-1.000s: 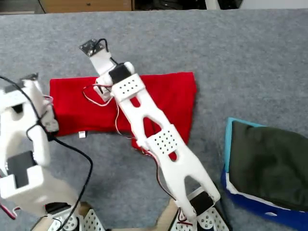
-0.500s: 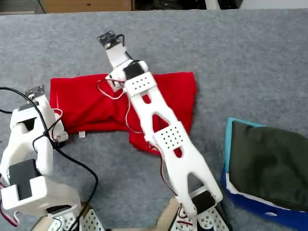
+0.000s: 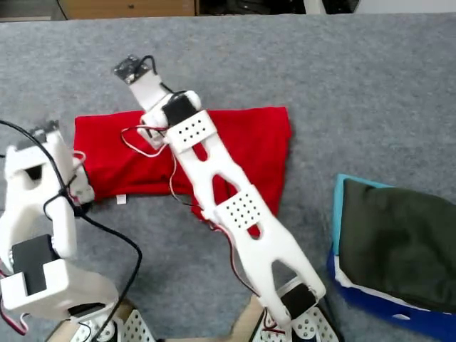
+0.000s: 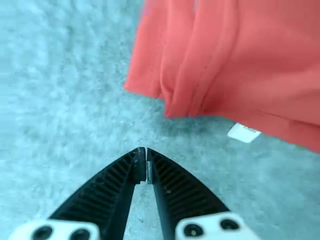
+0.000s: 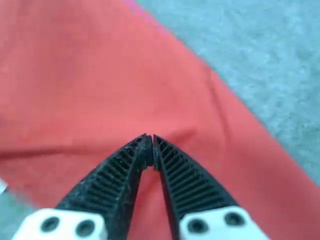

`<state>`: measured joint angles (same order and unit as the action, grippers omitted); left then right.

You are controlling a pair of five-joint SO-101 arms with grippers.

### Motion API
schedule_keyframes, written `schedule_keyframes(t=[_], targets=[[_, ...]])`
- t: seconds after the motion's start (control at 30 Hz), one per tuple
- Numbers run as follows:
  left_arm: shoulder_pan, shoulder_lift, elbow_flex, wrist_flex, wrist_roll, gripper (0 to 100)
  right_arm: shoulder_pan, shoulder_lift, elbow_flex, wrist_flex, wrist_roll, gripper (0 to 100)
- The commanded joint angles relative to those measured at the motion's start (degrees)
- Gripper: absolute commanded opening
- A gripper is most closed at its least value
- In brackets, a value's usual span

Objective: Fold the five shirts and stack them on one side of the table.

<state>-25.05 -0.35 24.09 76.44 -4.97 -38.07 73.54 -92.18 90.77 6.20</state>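
A red shirt (image 3: pixel 242 142) lies folded in a wide band on the grey table. My right arm (image 3: pixel 214 171) stretches across it from the near edge. In the right wrist view my right gripper (image 5: pixel 150 147) is shut, its tips down on the red shirt (image 5: pixel 75 85) close to the far hem, with no cloth showing between the fingers. My left arm (image 3: pixel 35 206) stands at the shirt's left end. My left gripper (image 4: pixel 146 162) is shut with nothing in it, over bare table just off the red shirt's corner (image 4: pixel 235 65), beside a white label (image 4: pixel 243 133).
A pile of folded shirts (image 3: pixel 395 246), dark green on top of light blue, white and blue ones, sits at the table's right edge. Grey table (image 3: pixel 342 71) lies open beyond and to the right of the red shirt. Cables (image 3: pixel 107 228) trail from the left arm.
My right wrist swung right along the shirt's far hem, then back left to where it began. My left arm dropped toward the near side, then rose a little. The shirt's left part shifted slightly.
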Motion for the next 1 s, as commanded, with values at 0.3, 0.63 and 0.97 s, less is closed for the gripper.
schedule_keyframes(t=[0.3,0.63,0.97], targets=[[8.35,7.16,-10.81,-1.49,7.12,2,1.27,-15.96,-1.71,11.60,2.64,1.9],[0.53,20.44,-10.29,-7.38,5.54,2,1.01,-11.30,14.81,10.81,2.46,1.9],[-0.09,20.44,-9.76,-6.15,-2.11,2,-0.92,-0.75,16.04,11.34,-0.18,1.9]])
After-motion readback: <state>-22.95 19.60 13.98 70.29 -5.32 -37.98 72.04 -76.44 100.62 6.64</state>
